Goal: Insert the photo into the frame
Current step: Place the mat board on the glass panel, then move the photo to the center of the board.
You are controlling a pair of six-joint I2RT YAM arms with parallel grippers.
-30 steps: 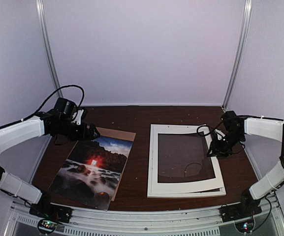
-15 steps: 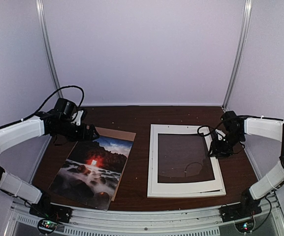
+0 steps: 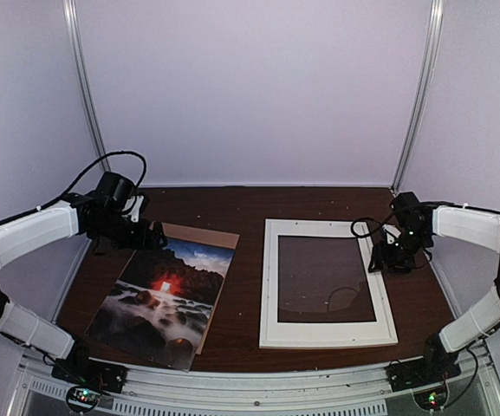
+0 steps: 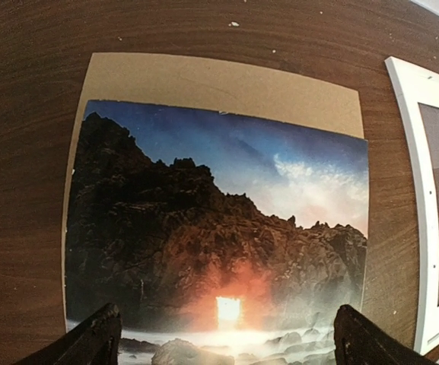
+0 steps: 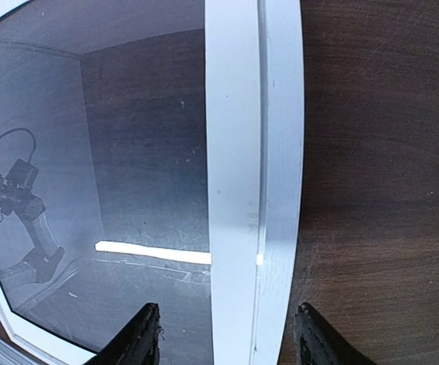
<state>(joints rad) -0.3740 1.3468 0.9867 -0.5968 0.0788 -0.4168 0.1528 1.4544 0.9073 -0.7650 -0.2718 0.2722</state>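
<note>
The photo (image 3: 167,299) lies flat on a brown board (image 4: 219,84) at eight o'clock on the surface (image 3: 250,208), below the wide-open left pincer (image 4: 223,342), probably lined up for pickup. The right pincer (image 5: 227,338), open and empty, straddles the three-o'clock rail of the frame (image 3: 267,286).

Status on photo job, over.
Left gripper open above photo. Right gripper open over frame, right edge. Photo flat on brown board, outside frame. Nothing between them.
</note>
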